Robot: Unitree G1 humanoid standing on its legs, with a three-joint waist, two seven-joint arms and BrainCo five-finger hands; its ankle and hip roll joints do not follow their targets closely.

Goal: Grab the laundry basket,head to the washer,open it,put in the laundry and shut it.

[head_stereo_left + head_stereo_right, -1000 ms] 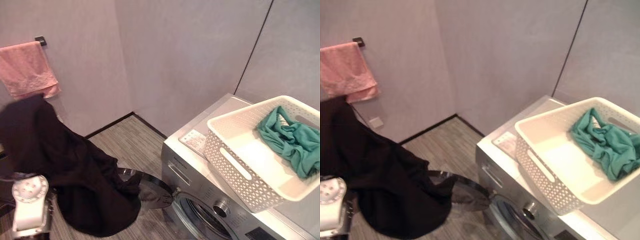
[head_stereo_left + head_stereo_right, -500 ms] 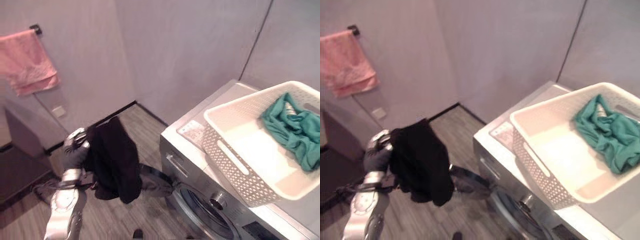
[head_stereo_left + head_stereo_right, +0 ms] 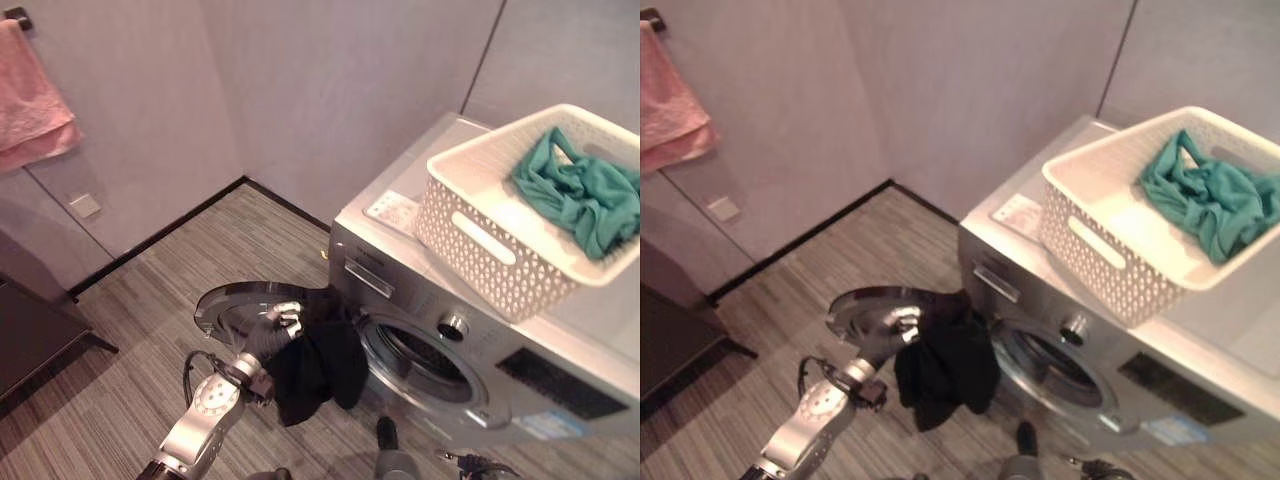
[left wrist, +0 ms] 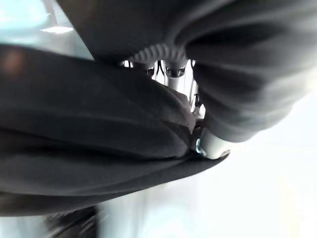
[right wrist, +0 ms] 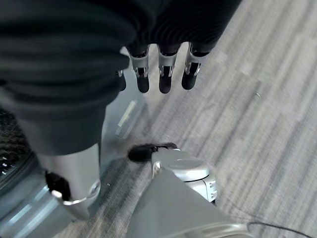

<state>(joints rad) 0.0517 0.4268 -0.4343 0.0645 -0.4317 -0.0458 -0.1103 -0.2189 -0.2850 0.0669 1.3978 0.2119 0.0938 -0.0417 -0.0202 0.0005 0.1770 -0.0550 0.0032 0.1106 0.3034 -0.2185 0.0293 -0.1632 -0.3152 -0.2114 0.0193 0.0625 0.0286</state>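
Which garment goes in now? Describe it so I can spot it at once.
Find the silver washer with its round door swung open. Just outside the drum opening, the left hand holds a black garment hanging in a bunch. The teal garment lies in the white basket on top.

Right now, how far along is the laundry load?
Done: the white perforated laundry basket sits on top of the silver front-loading washer, and the round washer door is swung open. In hand: the left hand, fingers curled round a black garment, holds it at the drum opening. Left: get it inside, load the teal cloth from the basket, shut the door.
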